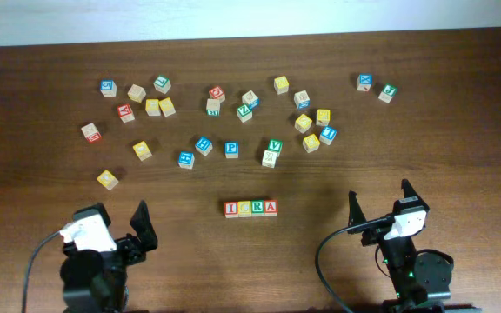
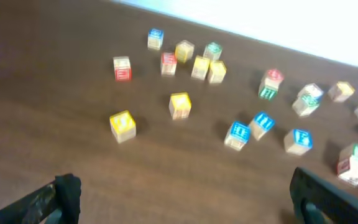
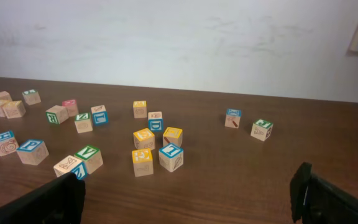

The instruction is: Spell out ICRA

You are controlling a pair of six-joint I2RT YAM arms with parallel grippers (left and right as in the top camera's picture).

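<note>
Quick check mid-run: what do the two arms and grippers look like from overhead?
Both arms are black. Each wrist carries a white block: left housing, right housing. The left gripper and right gripper have two black tapered fingers each. A black left cable and right cable loop from the wrists. A small green light glows on the right arm. No markings are legible.

The overhead looks down at a slant on the whole table [image 1: 337,178]; both wrist cameras sit low and near, face the wall [image 3: 179,37], and share the middle blue blocks [image 3: 31,151]
</note>
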